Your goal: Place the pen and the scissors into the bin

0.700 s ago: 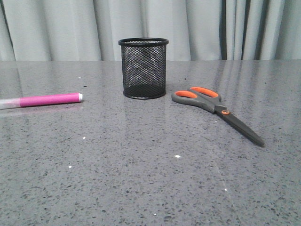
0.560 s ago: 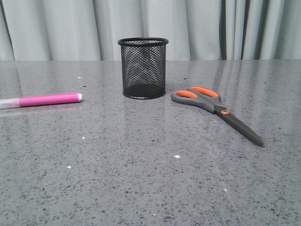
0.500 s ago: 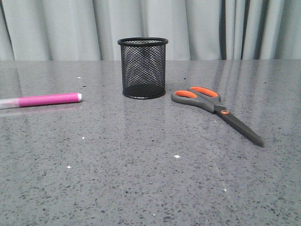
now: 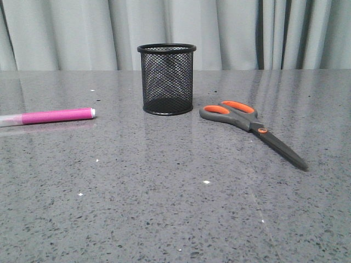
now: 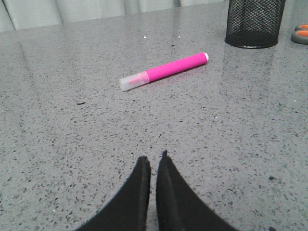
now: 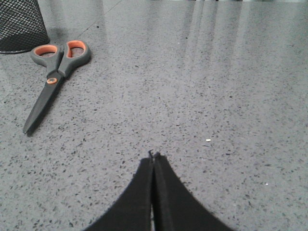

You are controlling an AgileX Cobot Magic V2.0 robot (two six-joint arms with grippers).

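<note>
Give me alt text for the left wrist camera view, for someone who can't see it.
A bright pink pen with a translucent cap lies on a speckled grey table, beyond the left gripper, whose two dark fingers are nearly closed and hold nothing. A black wire-mesh bin stands past the pen's white tip.

Speckled table [image 4: 164,219]: pen [image 4: 55,116], scissors [image 4: 249,129], bin [image 4: 167,79]

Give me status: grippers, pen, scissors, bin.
Left gripper and right gripper shut, empty. Pen and scissors flat on table, outside bin. Nothing in the way.

Curtained [image 4: 82,33] room, speckled grey tabletop [image 4: 164,208]
</note>
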